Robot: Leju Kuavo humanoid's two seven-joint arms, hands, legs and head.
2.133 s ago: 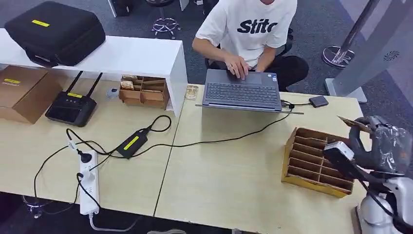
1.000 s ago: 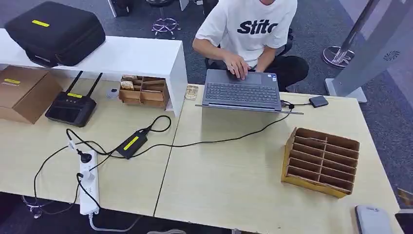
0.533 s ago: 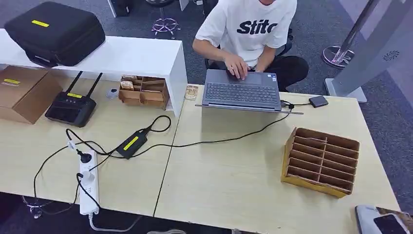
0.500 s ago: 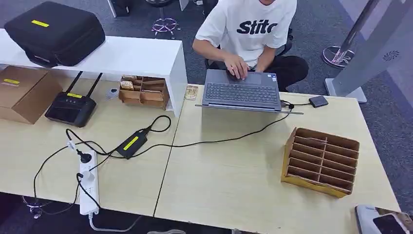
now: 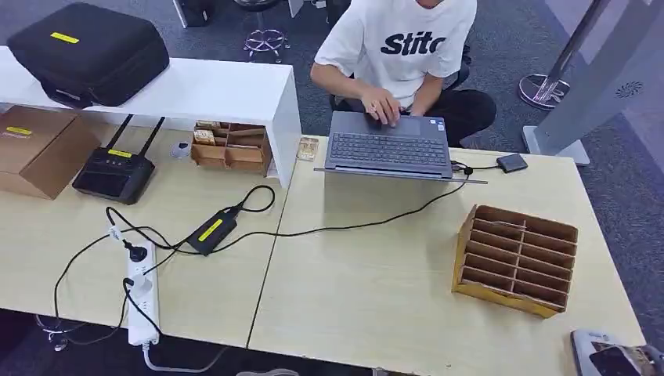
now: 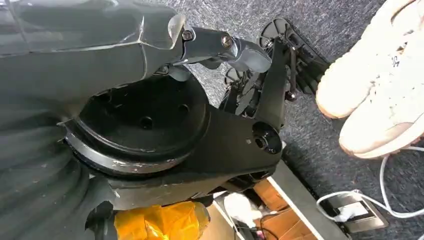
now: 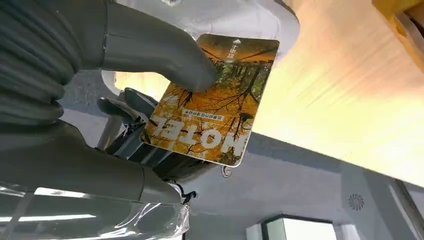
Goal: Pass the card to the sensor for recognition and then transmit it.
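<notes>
My right hand (image 7: 100, 100) holds an orange hotel card (image 7: 212, 102) printed with autumn trees, the thumb (image 7: 165, 55) pressing on its face and the darker fingers behind it. In the head view that hand (image 5: 622, 362) sits low at the table's near right corner, over the white-grey sensor. A small dark box (image 5: 512, 162) lies on the table's far right, cabled to the laptop (image 5: 389, 149). My left hand (image 6: 220, 45) hangs beside my body over the carpet, with nothing in it.
A slotted cardboard organiser (image 5: 514, 258) stands near the right front of the table (image 5: 376, 290). A person (image 5: 399, 47) types at the laptop. Cables, a power brick (image 5: 211, 231), a power strip (image 5: 142, 301), a router (image 5: 113, 172) and boxes lie to the left.
Two seconds ago my right hand was raised with the card beside the organiser; it has dropped to the near right corner. The person keeps typing.
</notes>
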